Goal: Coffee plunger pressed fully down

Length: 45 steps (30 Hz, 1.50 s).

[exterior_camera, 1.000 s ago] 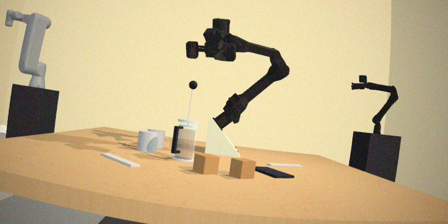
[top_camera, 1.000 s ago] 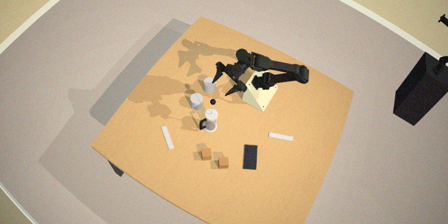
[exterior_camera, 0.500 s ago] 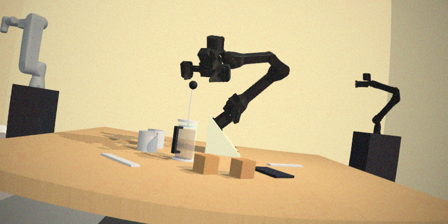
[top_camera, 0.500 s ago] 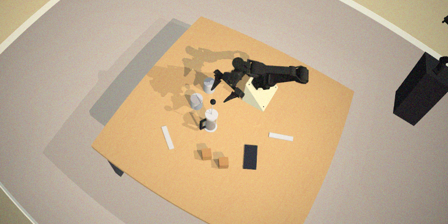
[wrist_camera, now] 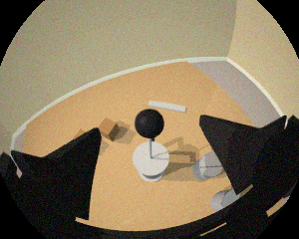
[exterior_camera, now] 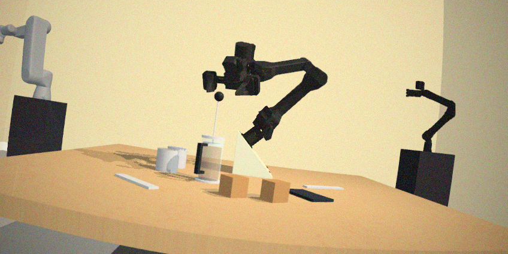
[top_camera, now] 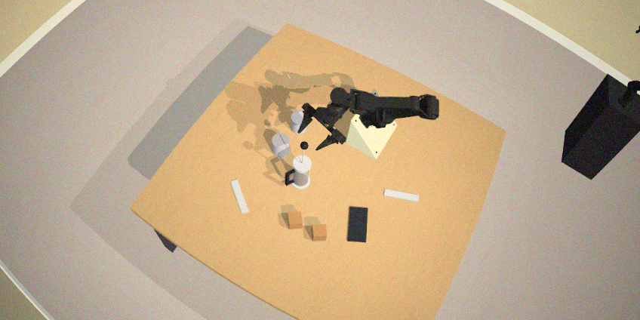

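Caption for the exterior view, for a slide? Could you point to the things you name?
Open gripper (top_camera: 309, 140) (exterior_camera: 229, 93) (wrist_camera: 151, 126) above a French press (top_camera: 301, 173) (exterior_camera: 211, 160) (wrist_camera: 150, 160), its plunger (top_camera: 303, 145) (exterior_camera: 218, 96) (wrist_camera: 149, 123) raised, beside two pale cups (top_camera: 280, 145) (exterior_camera: 166, 159) (wrist_camera: 209, 165).

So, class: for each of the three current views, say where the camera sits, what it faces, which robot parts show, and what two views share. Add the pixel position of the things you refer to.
Top: high above the table (top_camera: 431, 244), facing down; the arm (top_camera: 395, 106) and open gripper (top_camera: 309, 140) show.
Exterior: beside the table (exterior_camera: 249, 226), slightly above its top, looking across; the arm (exterior_camera: 292, 94) shows side-on.
Wrist: on the arm by the gripper (wrist_camera: 150, 126), looking past both fingers toward the press (wrist_camera: 153, 158).
Shared: top and exterior both show the mounting wedge (top_camera: 376, 139) (exterior_camera: 247, 160).
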Tool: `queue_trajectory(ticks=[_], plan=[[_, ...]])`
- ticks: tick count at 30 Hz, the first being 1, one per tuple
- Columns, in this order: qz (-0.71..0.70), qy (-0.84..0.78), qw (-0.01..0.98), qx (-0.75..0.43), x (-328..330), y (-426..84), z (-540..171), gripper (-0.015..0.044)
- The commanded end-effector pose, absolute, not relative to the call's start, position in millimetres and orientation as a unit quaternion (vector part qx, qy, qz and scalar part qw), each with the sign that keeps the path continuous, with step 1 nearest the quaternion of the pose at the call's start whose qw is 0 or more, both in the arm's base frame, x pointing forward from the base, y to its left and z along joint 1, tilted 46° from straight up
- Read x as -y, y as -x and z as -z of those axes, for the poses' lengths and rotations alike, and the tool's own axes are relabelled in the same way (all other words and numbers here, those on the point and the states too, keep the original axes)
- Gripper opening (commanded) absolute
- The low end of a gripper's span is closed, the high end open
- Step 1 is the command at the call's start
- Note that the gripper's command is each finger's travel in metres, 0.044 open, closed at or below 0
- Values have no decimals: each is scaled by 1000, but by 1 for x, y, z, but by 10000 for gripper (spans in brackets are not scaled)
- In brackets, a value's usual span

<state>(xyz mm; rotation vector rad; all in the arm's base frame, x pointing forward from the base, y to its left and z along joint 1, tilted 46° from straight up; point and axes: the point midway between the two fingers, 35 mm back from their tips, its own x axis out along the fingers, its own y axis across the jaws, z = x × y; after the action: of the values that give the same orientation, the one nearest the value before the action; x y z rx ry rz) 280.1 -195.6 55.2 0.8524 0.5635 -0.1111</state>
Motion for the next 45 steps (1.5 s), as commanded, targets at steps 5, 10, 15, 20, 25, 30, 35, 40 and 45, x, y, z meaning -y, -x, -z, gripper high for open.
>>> queue_trajectory(ticks=[5,10,15,20,25,30,35,40,45], plan=[[55,-409,870,-270,194,-291,-48,440],[55,-410,870,-269,192,-298,-44,440],[55,-410,870,-269,192,-299,-44,387],[55,-410,870,-269,192,-299,-44,256],[55,-410,870,-269,192,-299,-44,125],[55,-410,870,-269,192,-299,-44,114],[55,-410,870,-269,191,-299,-43,114],[55,-409,870,-269,189,-300,-39,114],[55,-409,870,-270,184,-302,-32,114]])
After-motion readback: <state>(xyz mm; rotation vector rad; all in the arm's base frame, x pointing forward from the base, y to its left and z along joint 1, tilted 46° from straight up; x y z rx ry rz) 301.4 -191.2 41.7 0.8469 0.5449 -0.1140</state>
